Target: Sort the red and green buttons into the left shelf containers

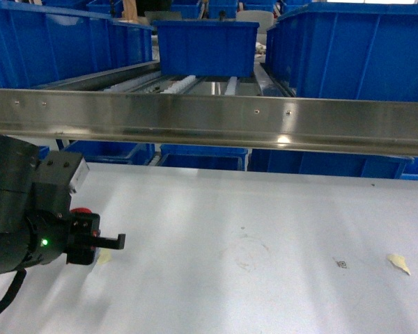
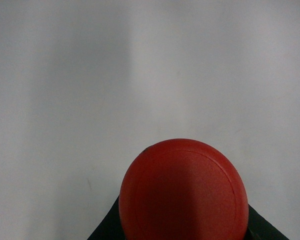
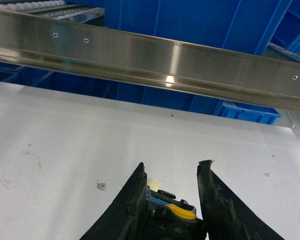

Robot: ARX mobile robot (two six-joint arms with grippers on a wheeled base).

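Note:
The red button's cap [image 2: 184,192] fills the bottom of the left wrist view, with black fingers [image 2: 107,230] showing beside it. In the head view my left gripper [image 1: 101,233] hangs low over the white table [image 1: 265,236] at the near left, shut on the red button [image 1: 80,210]. My right gripper [image 3: 173,165] is outside the head view. A blocky black, blue and yellow button base [image 3: 172,207] sits deep between its fingers. That button's cap is hidden, so no green shows. The big blue left shelf container [image 1: 49,42] stands behind the steel rail.
A steel rail [image 1: 209,115] runs across the shelf front. More blue bins stand at the middle [image 1: 205,45] and right [image 1: 355,52], with others below [image 1: 202,156]. A paper scrap [image 1: 398,263] and a small sticker [image 1: 341,263] lie on the table.

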